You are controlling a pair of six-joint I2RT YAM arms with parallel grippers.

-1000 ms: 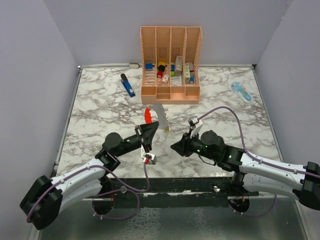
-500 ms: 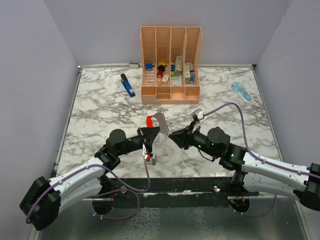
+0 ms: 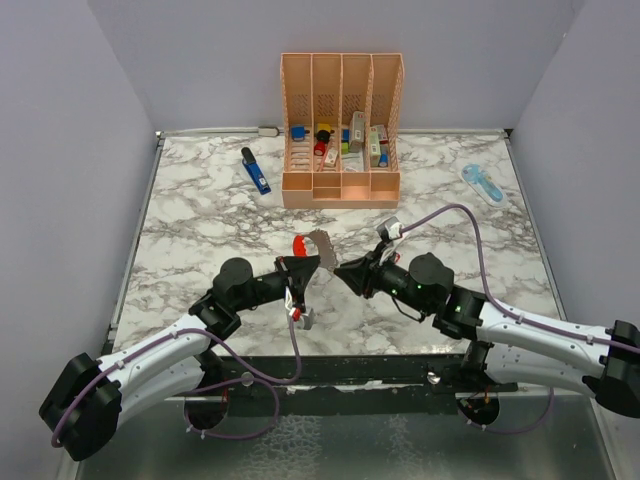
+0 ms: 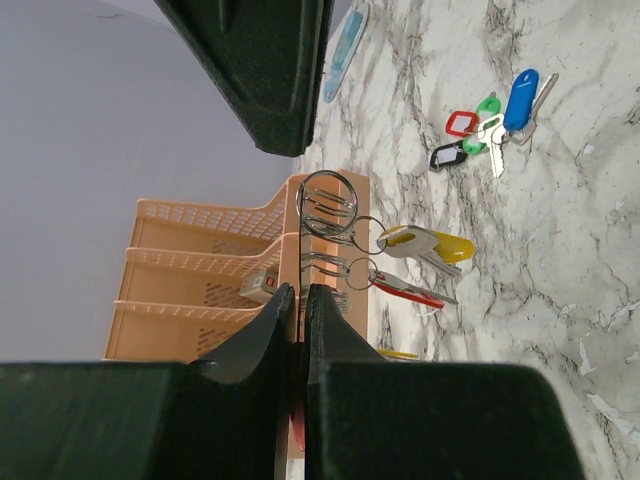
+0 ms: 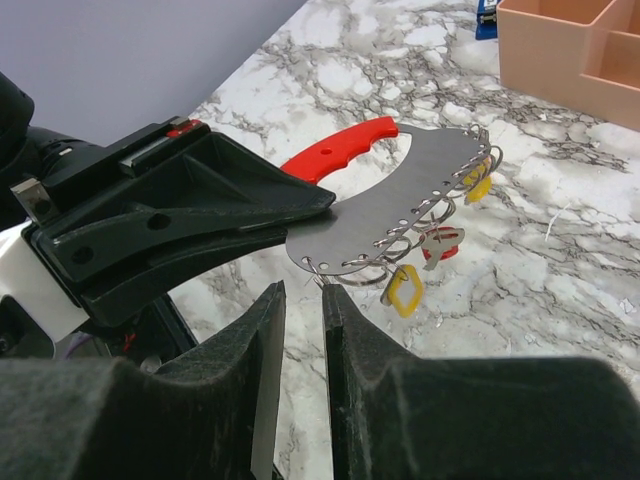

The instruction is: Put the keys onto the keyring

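- The left hand (image 4: 300,300) is clamped shut on the keyring (image 5: 400,190), a flat grey metal plate with a red plastic grip along one side and a row of small holes along its curved edge. It pinches the plate's near end, edge-on between the fingers.
- Held so, the plate sits raised above the white-and-grey marble table (image 3: 200,230), its holed edge turned toward the right hand (image 5: 303,292). I judge this leaves the thin wire split rings (image 5: 400,245) dangling free and within reach.
- A yellow-tagged key (image 5: 405,290) and a red-tagged key (image 5: 445,245) hang from those rings, and another yellow tag shows farther along the edge.
- The right hand's jaws stand a narrow slit apart, tips right at the endmost ring. Marble shows through the slit and nothing is seen gripped, so it is probably lining up on that ring.
- The loose keys (image 4: 490,125), a small bunch with blue, green, red and black tags, lie on the table well apart from the plate, not yet threaded on.
- Whether the right fingertips touch the ring wire cannot be told.
- The rings overlap, so they cannot be counted.
- The plate's near end is buried in the left hand.
- From above, the rings are too small to make out, and only a bit of red from the loose bunch shows beside the right gripper.
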